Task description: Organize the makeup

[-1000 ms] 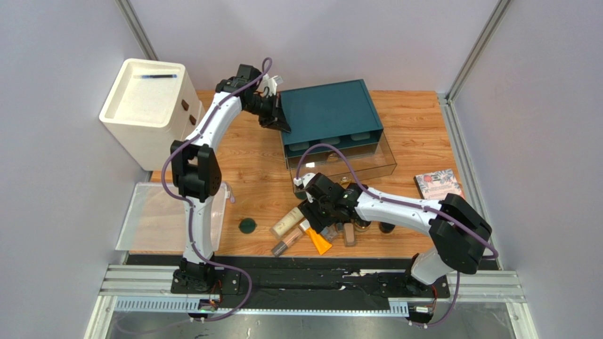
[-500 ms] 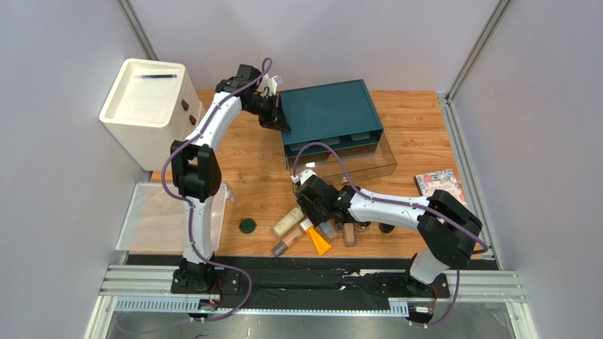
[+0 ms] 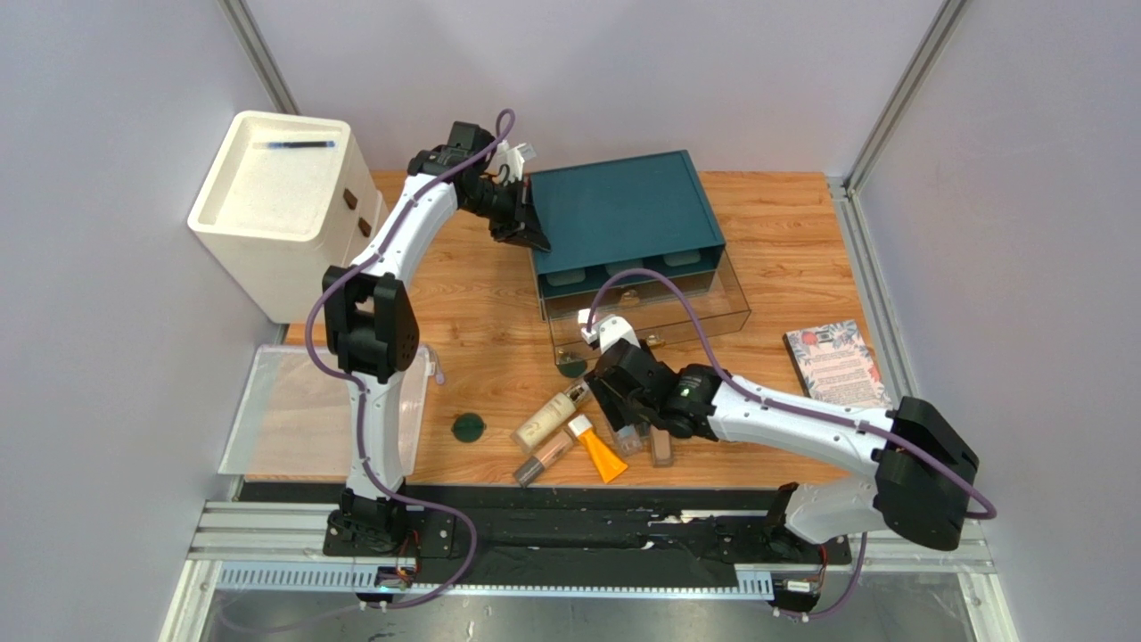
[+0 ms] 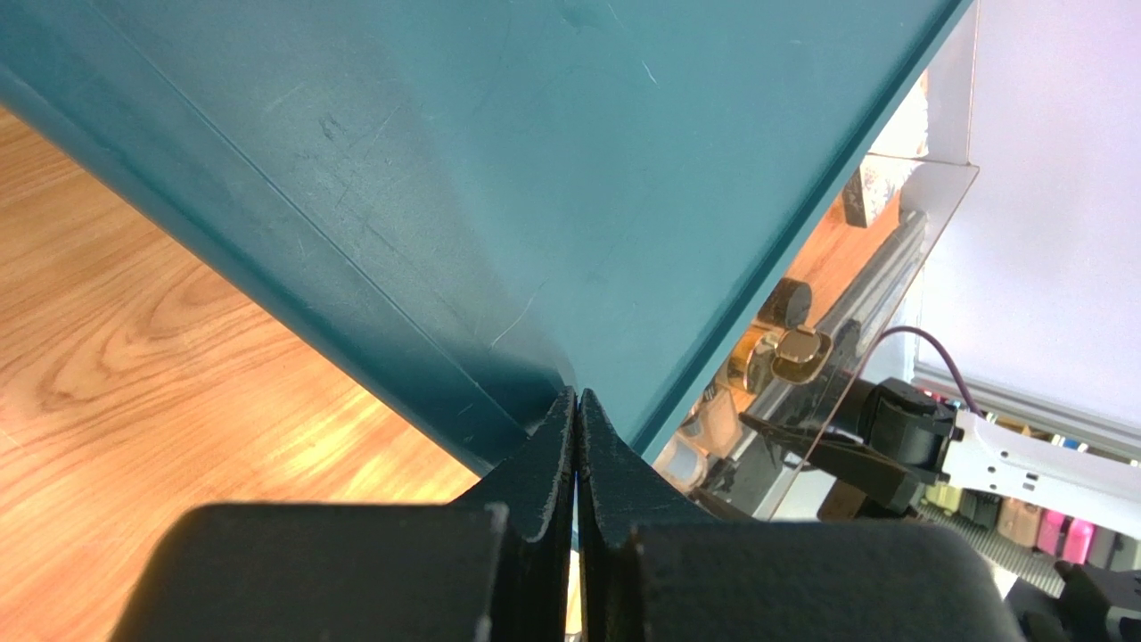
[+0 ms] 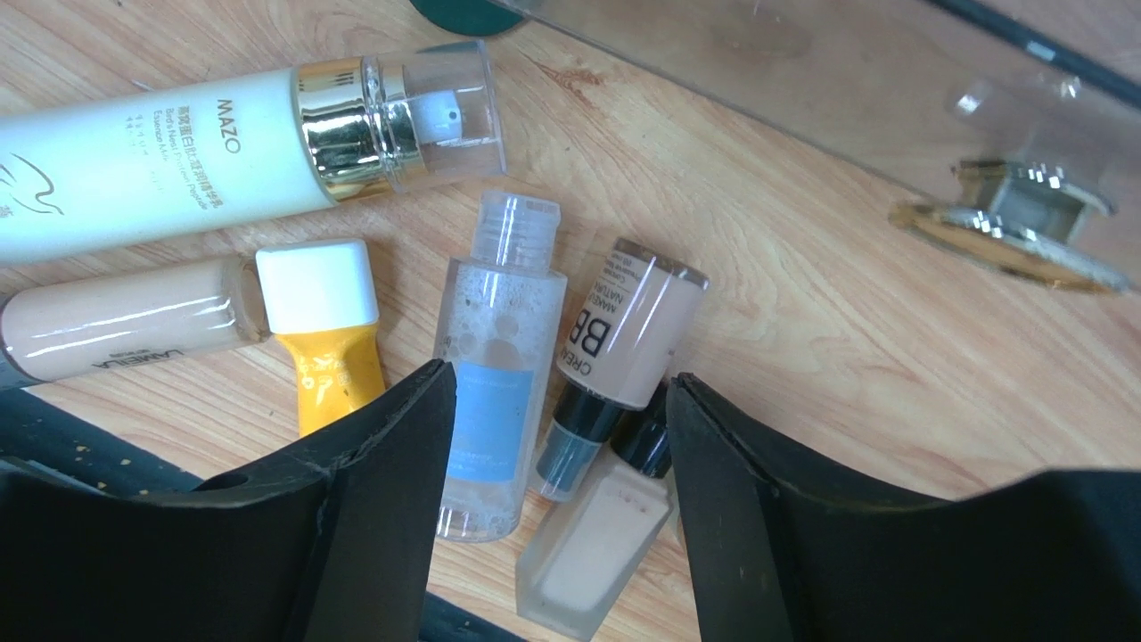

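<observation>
Cream bottle (image 5: 147, 150) cut off left.

teal box (image 3: 623, 207), orange tube (image 5: 326, 384), cream bottle (image 5: 134, 161)

A robotics lab test cell, not a home: bare grey partition walls (image 3: 107, 401) meet at aluminium corner posts (image 3: 907, 87), closing in a small wooden tabletop (image 3: 496, 314). A white left arm (image 3: 402, 234) and right arm (image 3: 790, 412), trailing purple cables (image 3: 311, 341), are bolted to an aluminium rail (image 3: 255, 542) at its near edge. Makeup (image 3: 547, 420) lies scattered near a teal drawer box (image 3: 623, 207).
</observation>
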Robot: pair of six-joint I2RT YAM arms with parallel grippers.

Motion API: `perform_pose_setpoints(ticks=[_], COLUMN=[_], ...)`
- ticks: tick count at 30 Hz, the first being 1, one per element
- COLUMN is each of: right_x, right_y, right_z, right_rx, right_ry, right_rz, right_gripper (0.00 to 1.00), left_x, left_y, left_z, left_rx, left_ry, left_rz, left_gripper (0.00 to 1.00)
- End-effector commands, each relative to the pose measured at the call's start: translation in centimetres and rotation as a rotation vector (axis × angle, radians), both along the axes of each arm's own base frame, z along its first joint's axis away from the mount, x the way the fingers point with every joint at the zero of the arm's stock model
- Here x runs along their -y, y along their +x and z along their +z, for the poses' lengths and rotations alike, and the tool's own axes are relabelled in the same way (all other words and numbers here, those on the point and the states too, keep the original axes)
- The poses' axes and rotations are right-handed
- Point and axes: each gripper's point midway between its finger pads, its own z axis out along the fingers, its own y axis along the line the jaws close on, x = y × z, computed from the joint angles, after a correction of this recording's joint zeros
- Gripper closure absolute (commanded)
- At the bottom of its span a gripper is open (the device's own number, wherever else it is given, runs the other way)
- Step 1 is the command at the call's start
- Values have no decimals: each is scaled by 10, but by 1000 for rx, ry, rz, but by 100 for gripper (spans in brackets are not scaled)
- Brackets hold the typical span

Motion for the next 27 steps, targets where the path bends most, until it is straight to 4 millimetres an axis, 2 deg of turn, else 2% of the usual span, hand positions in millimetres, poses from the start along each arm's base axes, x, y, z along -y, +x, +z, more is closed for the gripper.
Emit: perform_pose_setpoints(ticks=[1,6,10,16,19,21,27], right_x=[12,34,43,52,53,46,46], right_y=[-7,-28,-42,-54,-61,-65,-71], right_z=[2,-16,-18,-23,-33,-36,-65], right_rx=[-4,-93,-147,-186,-225,-242,-296], right_ry=[33,34,72,123,119,149,95], right_rz=[-92,-203,-269,-331,-323,-301,-307], right_gripper=[38,38,34,36,39,40,41], left_x=[-9,-8,-8,-7,-6,-6,-7], left_y=[-2,-4,-5,-12,-16,-19,-23], left_z=[-13,-13,-13,-16,-16,-16,-16], left_rx=[-20,-23,-33,-43,-47,-48,-54], left_ry=[60,66,65,68,66,66,65], left_rz=[3,7,6,-2,-7,-7,-15], left_gripper=[100,100,100,100,100,100,100])
